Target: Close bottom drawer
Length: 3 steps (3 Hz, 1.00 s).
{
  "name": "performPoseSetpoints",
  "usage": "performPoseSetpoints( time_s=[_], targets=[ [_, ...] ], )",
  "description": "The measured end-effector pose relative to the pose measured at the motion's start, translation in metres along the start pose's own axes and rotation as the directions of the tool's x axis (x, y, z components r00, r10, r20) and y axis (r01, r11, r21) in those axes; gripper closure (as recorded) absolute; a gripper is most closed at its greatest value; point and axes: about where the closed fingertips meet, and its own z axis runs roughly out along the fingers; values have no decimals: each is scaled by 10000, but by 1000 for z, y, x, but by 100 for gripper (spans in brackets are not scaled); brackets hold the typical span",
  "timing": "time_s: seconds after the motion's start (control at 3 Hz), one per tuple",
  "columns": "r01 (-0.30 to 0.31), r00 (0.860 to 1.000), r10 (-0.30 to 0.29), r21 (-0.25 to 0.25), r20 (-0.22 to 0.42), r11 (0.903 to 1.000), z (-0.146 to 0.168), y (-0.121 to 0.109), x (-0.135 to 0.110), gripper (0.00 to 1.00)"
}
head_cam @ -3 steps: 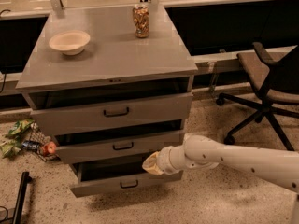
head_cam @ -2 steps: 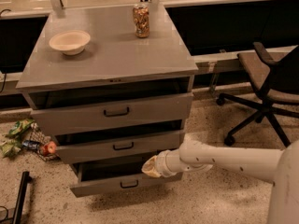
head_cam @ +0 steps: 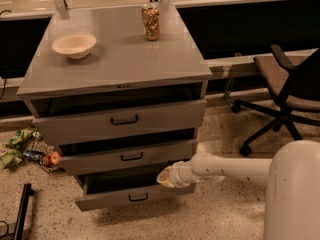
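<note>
The bottom drawer (head_cam: pixel 115 198) is the lowest of three grey cabinet drawers, with a small black bar handle (head_cam: pixel 138 197). It stands pulled out further than the two above it, its dark inside showing. My gripper (head_cam: pixel 164 177) is at the end of the white arm reaching in from the right, right above the drawer's front panel towards its right end. The middle drawer (head_cam: pixel 125 156) and top drawer (head_cam: pixel 120 120) stand slightly open too.
A cream bowl (head_cam: pixel 74 44) and a can (head_cam: pixel 150 21) stand on the cabinet top. Litter and a red object (head_cam: pixel 30 151) lie on the floor at the left. A black office chair (head_cam: pixel 285 91) stands at the right. A black bar (head_cam: pixel 20 211) lies at lower left.
The arm has drawn in a little towards the cabinet, and more of my white body fills the lower right. The bottom drawer stands about as far out as before.
</note>
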Motion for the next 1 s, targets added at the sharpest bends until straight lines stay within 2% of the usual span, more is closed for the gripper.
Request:
performPoseSetpoints(
  time_s=[0.67, 1.0],
  targets=[
    [-543, 9959, 504, -509, -753, 9972, 44, 15, 48, 100],
    [-392, 9954, 312, -881, -903, 9953, 74, 28, 73, 100]
  ],
)
